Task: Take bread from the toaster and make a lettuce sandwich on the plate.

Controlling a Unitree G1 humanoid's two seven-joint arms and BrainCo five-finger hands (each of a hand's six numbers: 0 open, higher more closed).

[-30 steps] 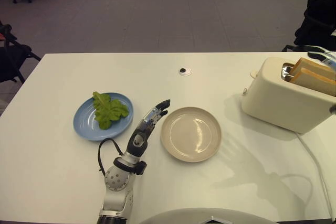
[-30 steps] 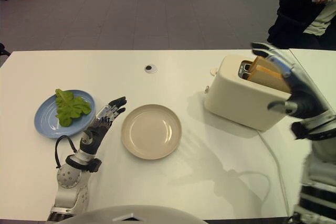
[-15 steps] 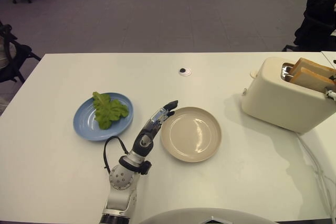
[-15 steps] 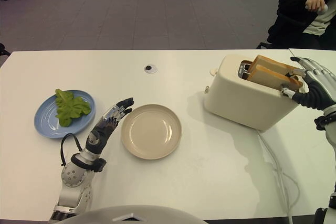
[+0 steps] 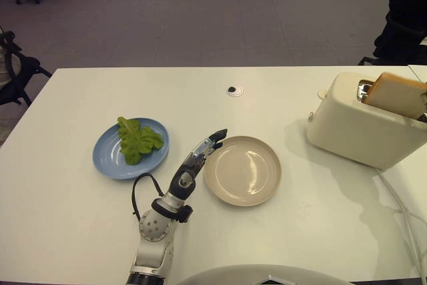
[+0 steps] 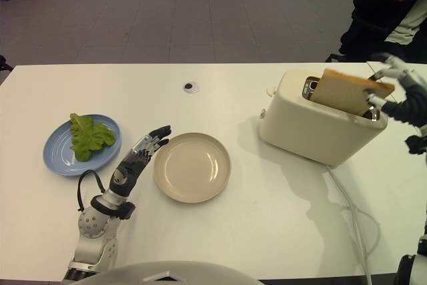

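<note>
Lettuce [image 6: 90, 136] lies on the blue plate [image 6: 57, 158]. The left hand [image 6: 137, 159] – fingers straight, holding nothing – sits just beside the beige plate [image 6: 192, 167]. At the toaster [image 6: 310, 128], the right hand [image 6: 407, 95] pinches a tilted bread slice [image 6: 347, 91], partly out of its slot.

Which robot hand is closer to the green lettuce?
Left. The left hand lies just beside the blue plate holding the lettuce; the right hand is far away, gripping bread at the toaster.
</note>
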